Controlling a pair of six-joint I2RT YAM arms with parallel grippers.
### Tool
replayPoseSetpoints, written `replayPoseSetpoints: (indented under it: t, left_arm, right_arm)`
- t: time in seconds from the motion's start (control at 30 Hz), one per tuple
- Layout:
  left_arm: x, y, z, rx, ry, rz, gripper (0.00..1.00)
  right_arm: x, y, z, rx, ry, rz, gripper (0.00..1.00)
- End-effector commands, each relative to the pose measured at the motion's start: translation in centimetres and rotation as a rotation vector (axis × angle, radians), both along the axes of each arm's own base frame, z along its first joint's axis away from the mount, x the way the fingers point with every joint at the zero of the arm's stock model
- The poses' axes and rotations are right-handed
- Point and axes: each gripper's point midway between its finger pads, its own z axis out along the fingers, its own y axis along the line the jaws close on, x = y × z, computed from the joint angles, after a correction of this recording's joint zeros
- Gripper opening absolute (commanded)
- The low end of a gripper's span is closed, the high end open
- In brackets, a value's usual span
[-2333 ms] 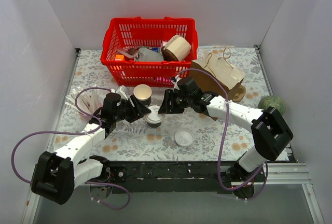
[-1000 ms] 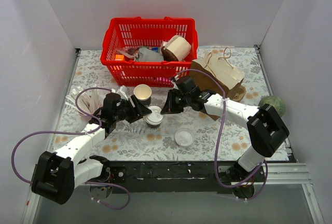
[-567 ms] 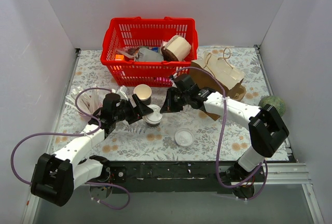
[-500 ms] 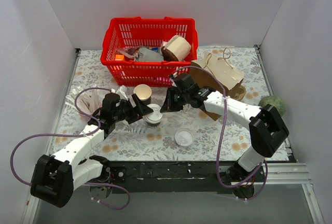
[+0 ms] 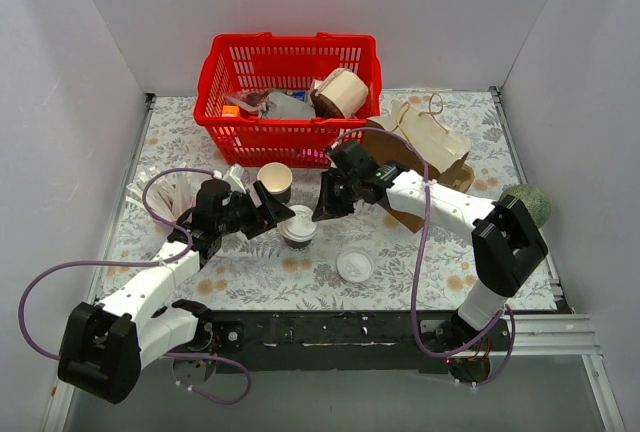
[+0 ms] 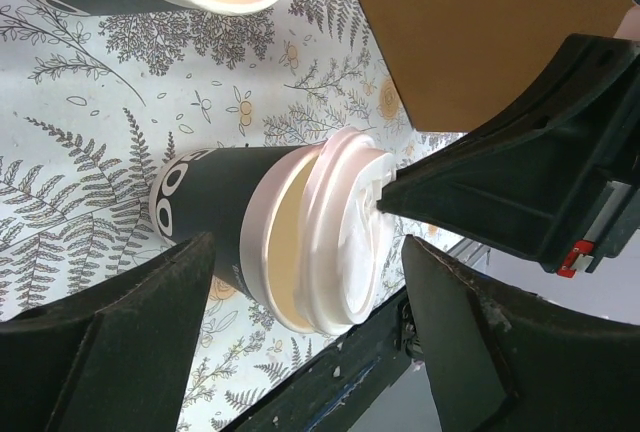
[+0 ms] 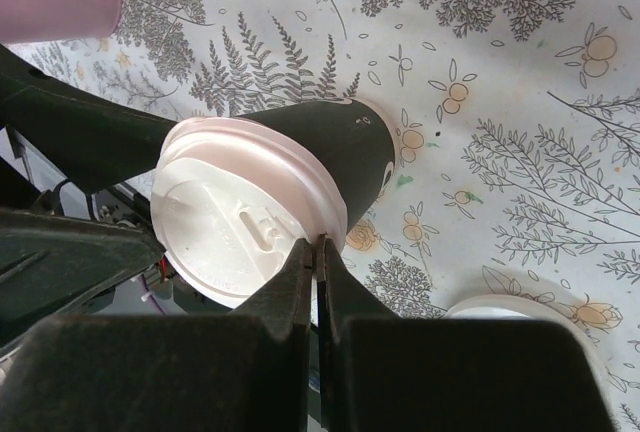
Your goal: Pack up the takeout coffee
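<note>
Takeout coffee (image 5: pixel 297 224) stands upright on the floral table (image 5: pixel 430 252), just in front of the lidless cup (image 5: pixel 274 179) and behind the loose lid (image 5: pixel 354 266). Its dark wall carries white loop marks (image 6: pixel 168 197) that I cannot read as letters. Its white lid (image 6: pixel 345 227) sits askew, with cream showing under one edge. My left gripper (image 5: pixel 278 214) is spread wide, one finger on each side of the cup and clear of it. My right gripper (image 7: pixel 315 252) is pinched closed on nothing, its tip against the lid's edge.
</note>
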Motion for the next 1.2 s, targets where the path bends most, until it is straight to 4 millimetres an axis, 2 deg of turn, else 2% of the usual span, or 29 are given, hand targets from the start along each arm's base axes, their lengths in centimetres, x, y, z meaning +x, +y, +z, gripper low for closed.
replayPoseSetpoints:
  t: [0.0, 0.4, 0.77, 0.9, 1.17]
  left_arm:
    - [0.4, -0.4, 1.6, -0.008, -0.039, -0.022, 0.72]
    - [0.4, -0.8, 1.5, -0.018, -0.031, -0.042, 0.66]
    - [0.3, -1.0, 1.4, -0.027, -0.021, -0.052, 0.63]
    - [0.3, -1.0, 1.4, -0.03, -0.02, -0.054, 0.61]
    - [0.2, -1.0, 1.7, -0.038, -0.025, -0.053, 0.53]
  right_arm:
    - [0.2, 0.3, 0.3, -0.001, -0.005, 0.006, 0.04]
    - [0.0, 0.4, 2.5, 0.044, -0.04, 0.012, 0.22]
    - [-0.4, 1.3, 4.5, 0.118, -0.077, 0.031, 0.27]
    - [-0.4, 1.3, 4.4, 0.119, -0.075, 0.035, 0.29]
    - [0.1, 0.9, 2.7, 0.05, -0.067, 0.025, 0.3]
